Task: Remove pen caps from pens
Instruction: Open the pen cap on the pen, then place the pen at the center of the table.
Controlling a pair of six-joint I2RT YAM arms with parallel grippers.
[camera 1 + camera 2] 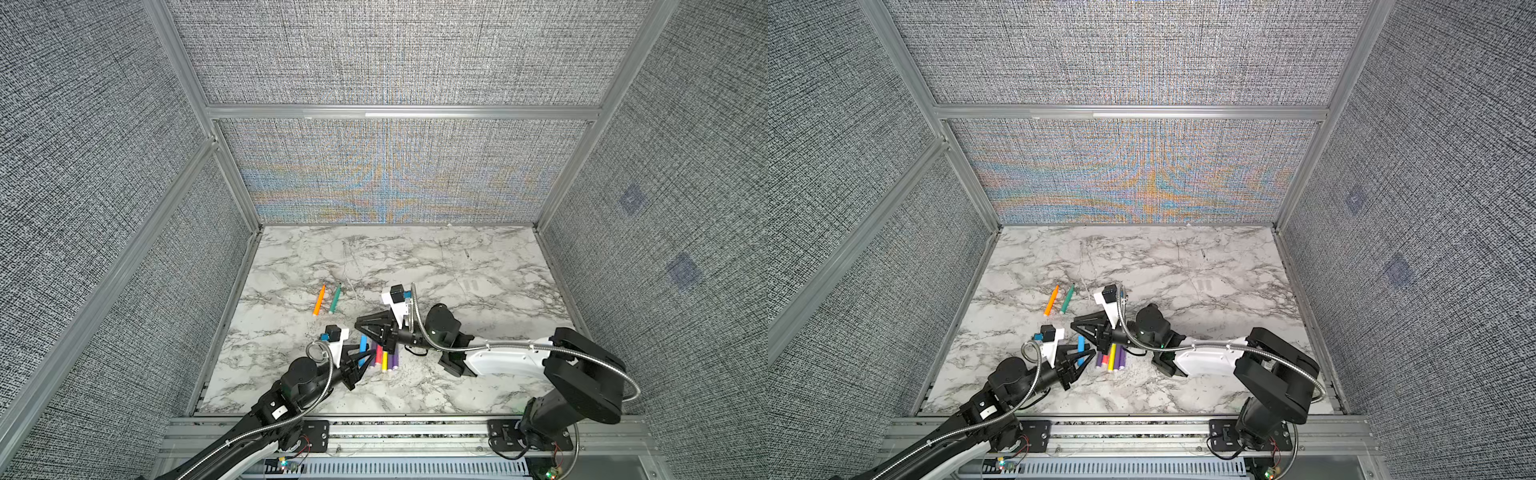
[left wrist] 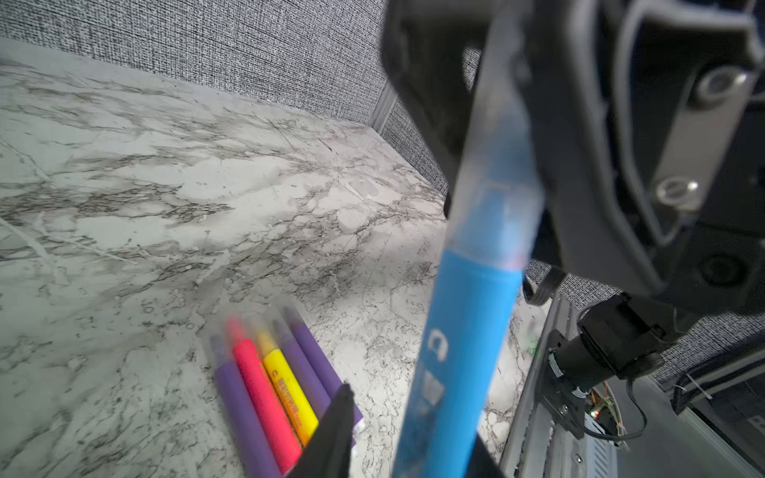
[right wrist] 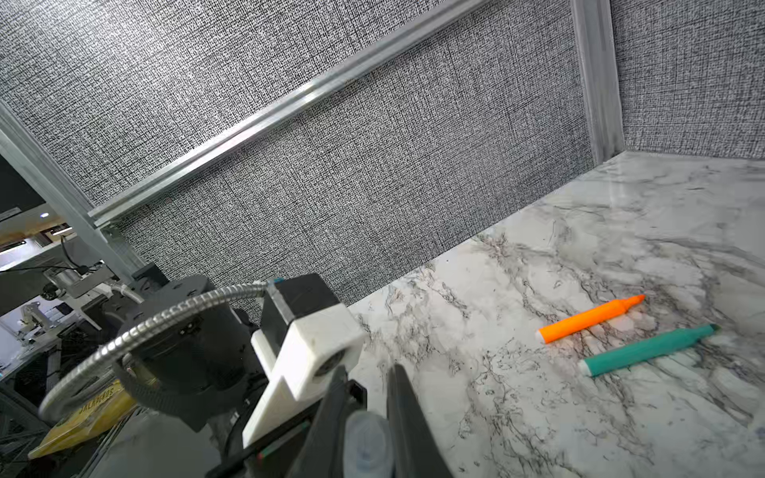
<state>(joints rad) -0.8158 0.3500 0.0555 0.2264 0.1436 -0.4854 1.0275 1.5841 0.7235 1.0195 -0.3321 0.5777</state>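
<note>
Overhead, a marble table is read as a clock face, with twelve at the back wall and six at the robot's edge. Near seven o'clock the two arms meet over a blue pen. The right gripper reaches in from three o'clock, its jaws pinched tight on the clear cap, which is still seated on the pen's tip. The left gripper comes up from seven o'clock with its jaws set narrow around the pen's lower body. In the left wrist view a sliver of table shows between one finger and the barrel, so it is not possible to tell whether the pen is gripped there. The pen is above the table, not lying on it. Just beside it, toward six o'clock, five pens lie touching in a row: purple, red, yellow, purple, purple, each with a clear cap on. Well apart, near ten o'clock, an orange pen and a green pen lie side by side with bare tips pointing toward twelve. Near two o'clock, two faint clear tubes lie side by side on the marble.
</note>
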